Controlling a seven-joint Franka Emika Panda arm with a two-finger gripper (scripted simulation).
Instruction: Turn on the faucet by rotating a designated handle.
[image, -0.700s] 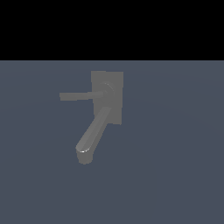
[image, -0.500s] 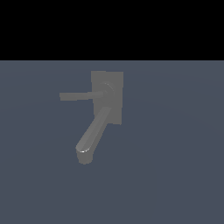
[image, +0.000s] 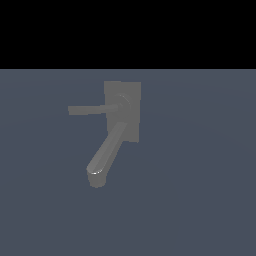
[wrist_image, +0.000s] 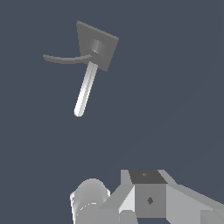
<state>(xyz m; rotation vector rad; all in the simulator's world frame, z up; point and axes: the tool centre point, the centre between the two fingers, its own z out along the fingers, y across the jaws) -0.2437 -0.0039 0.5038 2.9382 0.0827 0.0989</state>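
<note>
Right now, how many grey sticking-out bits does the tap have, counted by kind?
Thick rounded spout: 1
Thin flat handle: 1
Total: 2, both sticking out from the faucet.

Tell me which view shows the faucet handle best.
Exterior view: the handle is a clear straight bar pointing to that view's left from the hub, apart from the spout. Wrist view shows it curved-looking.
</note>
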